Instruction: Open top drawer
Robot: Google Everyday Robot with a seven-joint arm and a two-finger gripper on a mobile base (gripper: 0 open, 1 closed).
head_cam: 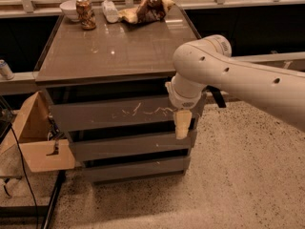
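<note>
The top drawer (109, 113) is the tallest grey front of three, with white scratch marks across its middle, under the brown cabinet top (114, 46). It looks closed, flush with the two narrower fronts below. My white arm reaches in from the right. My gripper (183, 124) hangs in front of the top drawer's right end, its pale finger (181, 126) pointing down over the lower edge of that front. Only one finger shows clearly.
On the cabinet top at the back stand a can (86, 13), a white bowl (70, 8), a plastic bottle (109, 11) and a crumpled bag (147, 7). A cardboard box (35, 137) sits at the cabinet's left. Speckled floor (238, 185) lies to the right.
</note>
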